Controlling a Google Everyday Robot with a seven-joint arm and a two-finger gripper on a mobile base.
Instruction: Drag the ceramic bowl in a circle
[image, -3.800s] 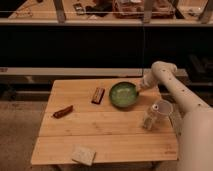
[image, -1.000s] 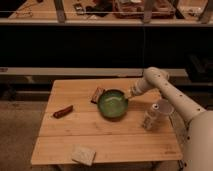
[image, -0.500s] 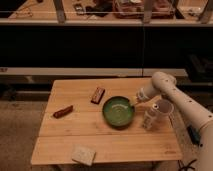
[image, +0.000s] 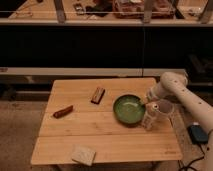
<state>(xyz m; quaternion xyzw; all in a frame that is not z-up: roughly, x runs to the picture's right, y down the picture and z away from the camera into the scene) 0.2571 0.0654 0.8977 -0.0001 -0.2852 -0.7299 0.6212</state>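
CAMERA VIEW: The green ceramic bowl (image: 128, 109) sits upright on a wooden table (image: 107, 137). The robot's gripper (image: 148, 98) is at the bowl's right rim, its white arm (image: 172, 84) reaching in from further right. How far the gripper is open cannot be told, but it has hold of the rim. A clear cup (image: 151, 115) stands just right of the bowl, close enough that contact cannot be ruled out. A dark bar (image: 98, 95) lies left of the bowl and behind it, a reddish stick (image: 63, 111) well to its left, and a pale pad (image: 83, 155) left of it and nearer the front.

The bowl looks rigid, fairly heavy and slick with glaze, and it would likely slide readily on the wood but chip if knocked. The rim is the sensible place to hold, pinched across its wall. A circling bowl could easily topple the light cup.
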